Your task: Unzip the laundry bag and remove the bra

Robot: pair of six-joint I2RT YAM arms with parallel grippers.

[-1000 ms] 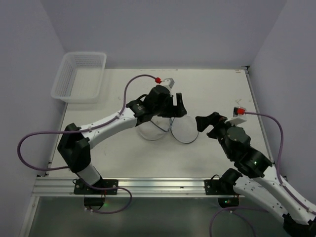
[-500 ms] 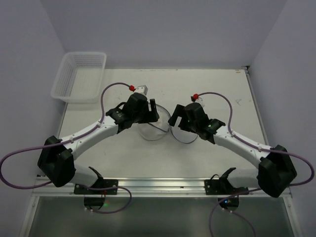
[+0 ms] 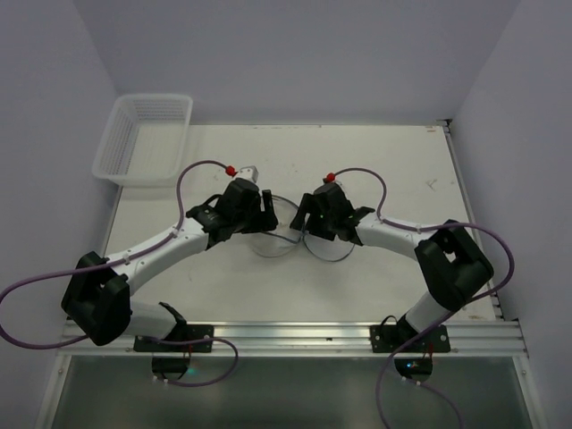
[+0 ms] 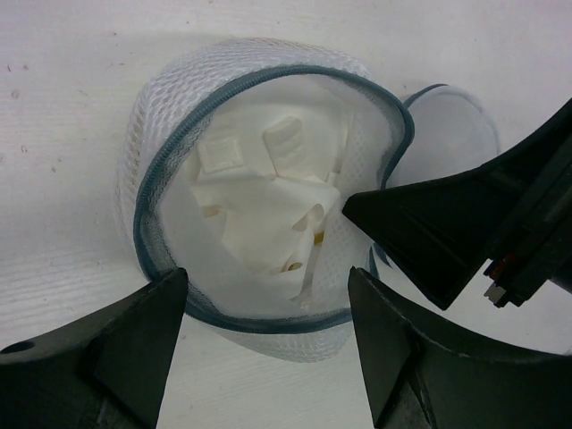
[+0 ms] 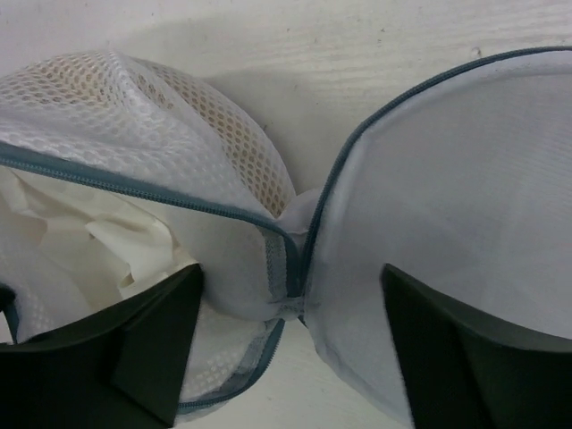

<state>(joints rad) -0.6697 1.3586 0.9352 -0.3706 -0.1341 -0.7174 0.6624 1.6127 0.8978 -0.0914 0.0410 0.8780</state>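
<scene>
The laundry bag (image 3: 279, 239) lies unzipped in the middle of the table, spread into two halves joined by a hinge. Its white mesh bowl half (image 4: 170, 116) holds the crumpled white bra (image 4: 268, 214). The flat lid half (image 5: 447, 197) lies to the right. My left gripper (image 4: 266, 286) is open, its fingers either side of the bowl's near rim without touching it. My right gripper (image 5: 291, 277) is open and straddles the hinge (image 5: 288, 259) between the halves; one of its fingers (image 4: 420, 232) reaches over the bowl's right rim. From above, both grippers (image 3: 266, 207) (image 3: 307, 219) crowd over the bag.
A white slatted plastic basket (image 3: 143, 138) stands at the table's back left corner. Purple cables (image 3: 201, 170) arch over both arms. The metal rail (image 3: 286, 335) runs along the near edge.
My right arm has swung in from the right until its gripper is at the bag's hinge. My left gripper has drawn back left, from over the bag's middle to its left rim.
</scene>
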